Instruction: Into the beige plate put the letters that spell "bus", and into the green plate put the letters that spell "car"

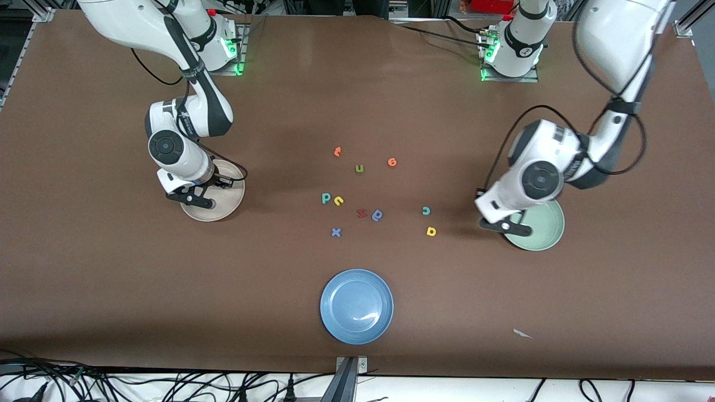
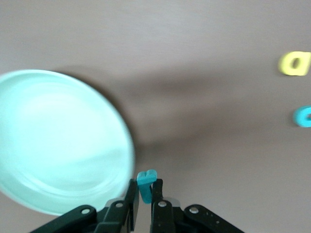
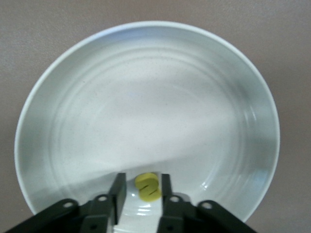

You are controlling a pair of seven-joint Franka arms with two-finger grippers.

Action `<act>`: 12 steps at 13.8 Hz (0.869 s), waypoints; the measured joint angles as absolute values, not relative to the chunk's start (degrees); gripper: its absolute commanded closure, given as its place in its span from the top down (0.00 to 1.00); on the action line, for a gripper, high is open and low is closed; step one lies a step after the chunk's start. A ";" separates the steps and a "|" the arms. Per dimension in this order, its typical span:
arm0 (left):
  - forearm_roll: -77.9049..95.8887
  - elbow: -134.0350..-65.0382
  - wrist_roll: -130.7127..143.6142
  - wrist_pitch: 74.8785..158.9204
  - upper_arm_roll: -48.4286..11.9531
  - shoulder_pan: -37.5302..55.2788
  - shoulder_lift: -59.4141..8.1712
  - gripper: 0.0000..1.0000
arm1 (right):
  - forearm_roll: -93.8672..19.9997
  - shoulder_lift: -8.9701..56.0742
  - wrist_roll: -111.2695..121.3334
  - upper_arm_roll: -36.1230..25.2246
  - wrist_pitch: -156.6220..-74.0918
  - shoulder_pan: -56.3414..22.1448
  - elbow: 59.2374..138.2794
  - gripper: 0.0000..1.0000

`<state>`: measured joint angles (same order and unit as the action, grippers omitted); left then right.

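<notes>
My left gripper (image 2: 145, 194) is pinched tight on a small teal foam letter (image 2: 146, 184), which sticks out between the two black fingers; from the left wrist view I cannot read which letter it is. The gripper hangs over the brown table (image 1: 111, 279) just at the rim of the green plate (image 1: 544, 231), on the side toward the middle of the table, and the plate looks empty in the part I can see.

My right gripper (image 3: 142, 191) sits low over the beige plate (image 1: 226, 204). A yellow "s" (image 3: 147, 186) lies between its fingers (image 3: 118, 190), and I can see a gap on each side of it, so the jaws stand narrowly parted and are not clamping it. I cannot tell whether the letter already rests on the plate floor.

The other letters lie loose in the middle of the table. The teal "b" (image 1: 325, 197) and the yellow "u" (image 1: 338, 201) lie just beside each other. Toward the left arm's end, the teal "c" (image 1: 426, 210) lies near the yellow "a" (image 1: 431, 231), the "a" nearer the front camera, and both are some way from the green plate.

Among the rest I see an orange letter (image 1: 337, 151), an olive-green "u" (image 1: 359, 168) and a second orange letter (image 1: 392, 162) toward the robots' bases, then a red letter (image 1: 361, 213), a blue "a"-like letter (image 1: 377, 215) and a blue "x" (image 1: 335, 232). A blue plate (image 1: 356, 306) sits nearest the front camera, well apart from the letters.
</notes>
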<state>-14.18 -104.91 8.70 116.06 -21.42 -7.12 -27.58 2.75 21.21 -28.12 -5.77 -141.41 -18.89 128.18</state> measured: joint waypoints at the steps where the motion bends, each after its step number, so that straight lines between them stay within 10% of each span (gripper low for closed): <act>1: -15.53 -104.64 6.00 115.81 -21.22 -9.08 -27.66 0.00 | 2.75 20.77 -28.16 -5.78 -141.25 -18.90 127.81 1.00; 2: -17.79 -104.66 4.06 115.86 -21.06 -10.90 -28.01 0.00 | 2.75 20.04 -28.35 -5.68 -140.40 -18.93 127.06 1.00; 4: -22.39 -104.64 2.64 116.82 -20.99 -13.81 -30.01 0.99 | 2.35 18.58 -29.97 -4.41 -135.53 -19.04 123.32 1.00; 12: -15.60 -98.52 13.63 118.14 -22.78 -8.47 -33.34 1.00 | -0.71 26.39 -48.25 6.13 -131.17 -22.86 106.12 1.00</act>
<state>-15.60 -98.52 13.63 118.14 -22.78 -8.47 -33.34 -0.71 26.39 -48.25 6.13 -131.17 -22.86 106.12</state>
